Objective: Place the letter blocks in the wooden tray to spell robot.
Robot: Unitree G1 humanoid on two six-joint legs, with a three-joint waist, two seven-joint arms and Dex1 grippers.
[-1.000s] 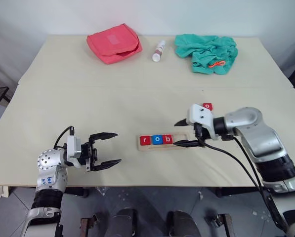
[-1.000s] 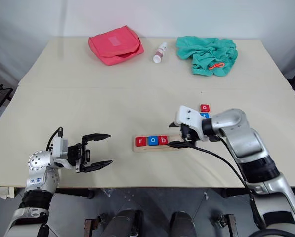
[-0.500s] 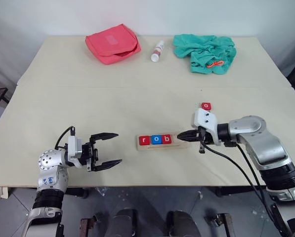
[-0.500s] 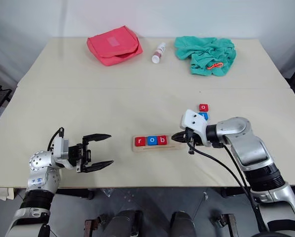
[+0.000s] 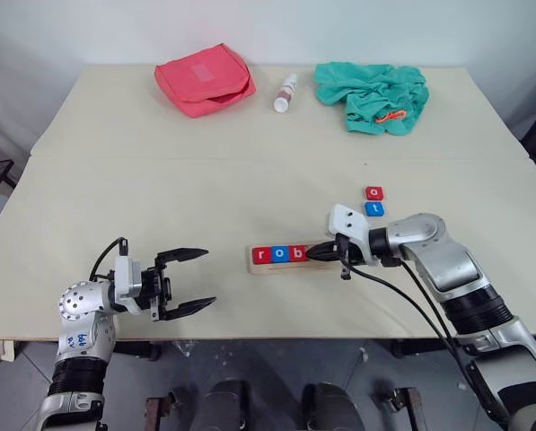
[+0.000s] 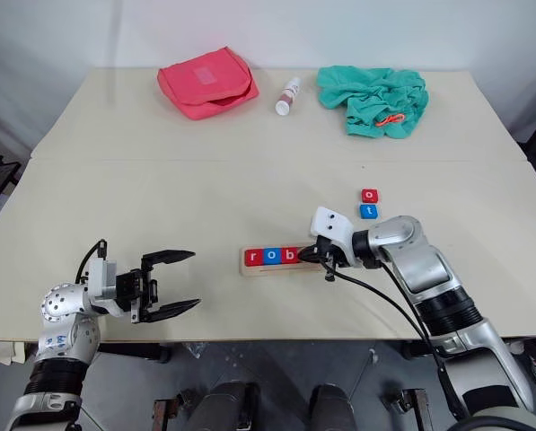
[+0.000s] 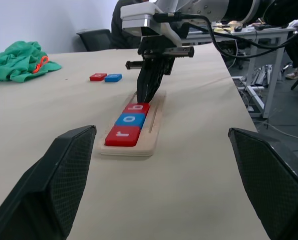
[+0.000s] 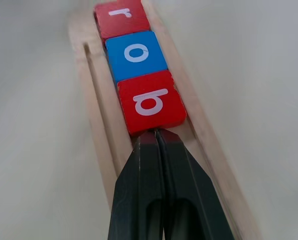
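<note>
The wooden tray (image 5: 253,261) lies near the table's front, with three letter blocks in its left part: red "r" (image 5: 262,255), blue "o" (image 5: 281,254) and red "b" (image 5: 299,253). My right gripper (image 5: 314,255) is shut with nothing in it. Its tips rest inside the tray, against the right edge of the "b" block (image 8: 149,101). Two loose blocks, a red "o" (image 5: 374,192) and a blue "t" (image 5: 373,208), lie on the table behind the right arm. My left gripper (image 5: 208,278) is open and holds nothing, well left of the tray.
Along the far edge lie a pink pouch (image 5: 206,78), a small white bottle (image 5: 287,92) and a crumpled teal cloth (image 5: 372,94) with an orange bit on it. The table's front edge runs close below both grippers.
My right gripper has shut and moved left and down into the tray, up to the "b" block. The blue "t" block now shows behind it. The left arm has kept its place.
</note>
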